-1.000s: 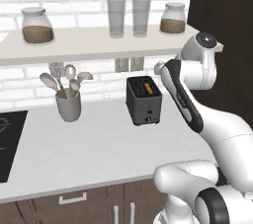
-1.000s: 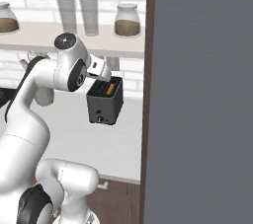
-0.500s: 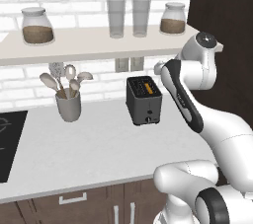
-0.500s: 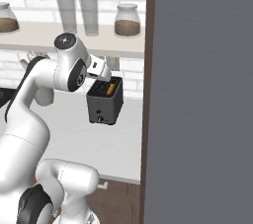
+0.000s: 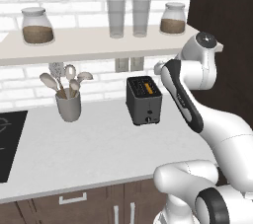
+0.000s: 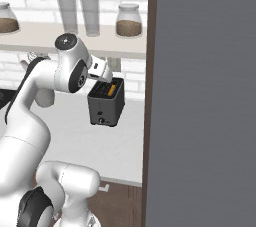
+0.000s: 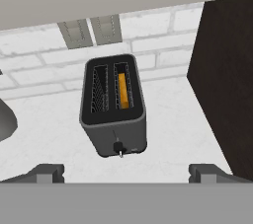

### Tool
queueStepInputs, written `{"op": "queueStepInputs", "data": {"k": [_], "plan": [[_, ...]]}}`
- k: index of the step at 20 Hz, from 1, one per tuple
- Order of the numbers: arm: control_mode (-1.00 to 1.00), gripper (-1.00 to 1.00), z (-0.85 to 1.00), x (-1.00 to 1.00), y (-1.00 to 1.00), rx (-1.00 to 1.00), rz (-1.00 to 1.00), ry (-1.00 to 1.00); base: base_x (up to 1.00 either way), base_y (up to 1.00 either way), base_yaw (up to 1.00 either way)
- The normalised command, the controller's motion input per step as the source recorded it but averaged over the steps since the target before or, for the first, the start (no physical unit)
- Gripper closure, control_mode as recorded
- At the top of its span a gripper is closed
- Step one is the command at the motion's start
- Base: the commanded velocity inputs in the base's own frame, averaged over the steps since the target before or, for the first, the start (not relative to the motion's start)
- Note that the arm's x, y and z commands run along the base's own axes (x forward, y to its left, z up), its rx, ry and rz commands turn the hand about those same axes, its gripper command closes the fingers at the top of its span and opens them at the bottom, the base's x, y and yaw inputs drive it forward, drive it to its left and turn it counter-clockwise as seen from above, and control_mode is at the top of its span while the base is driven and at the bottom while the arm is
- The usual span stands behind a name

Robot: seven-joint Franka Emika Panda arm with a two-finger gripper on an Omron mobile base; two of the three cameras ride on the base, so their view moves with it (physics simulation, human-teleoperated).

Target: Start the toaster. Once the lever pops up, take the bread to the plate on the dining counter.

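Note:
The dark grey toaster (image 5: 144, 100) (image 6: 106, 105) (image 7: 113, 114) stands on the grey worktop by the brick wall. The orange-yellow bread (image 7: 123, 91) (image 5: 147, 89) (image 6: 112, 89) sits low in its right slot; the left slot is empty. The lever (image 7: 118, 147) (image 6: 101, 120) is a small dark knob on the narrow front face. My gripper (image 7: 127, 172) hovers open above and in front of the toaster, touching nothing, with the toaster beyond its fingertips (image 7: 49, 171) in the hand view. The plate and the dining counter are out of view.
A grey utensil cup (image 5: 69, 104) with spoons stands left of the toaster. A shelf (image 5: 99, 40) overhead carries jars and two glasses. A tall dark panel (image 6: 200, 96) walls off the right side. A black cooktop (image 5: 7, 144) lies far left.

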Motion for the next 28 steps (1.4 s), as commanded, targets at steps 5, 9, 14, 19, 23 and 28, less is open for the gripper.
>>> {"op": "queueStepInputs", "data": {"k": [5, 9, 14, 19, 23, 28], "plan": [[-1.00, -1.00, 0.00, 0.00, 0.00, 0.00, 0.00, 0.00, 0.00, 0.00, 0.00], [-1.00, -1.00, 0.00, 0.00, 0.00, 0.00, 0.00, 0.00, 0.00, 0.00, 0.00], [-1.00, -1.00, 0.00, 0.00, 0.00, 0.00, 0.00, 0.00, 0.00, 0.00, 0.00], [-1.00, -1.00, 0.00, 0.00, 0.00, 0.00, 0.00, 0.00, 0.00, 0.00, 0.00], [-1.00, -1.00, 0.00, 0.00, 0.00, 0.00, 0.00, 0.00, 0.00, 0.00, 0.00], [-1.00, -1.00, 0.00, 0.00, 0.00, 0.00, 0.00, 0.00, 0.00, 0.00, 0.00]]}}
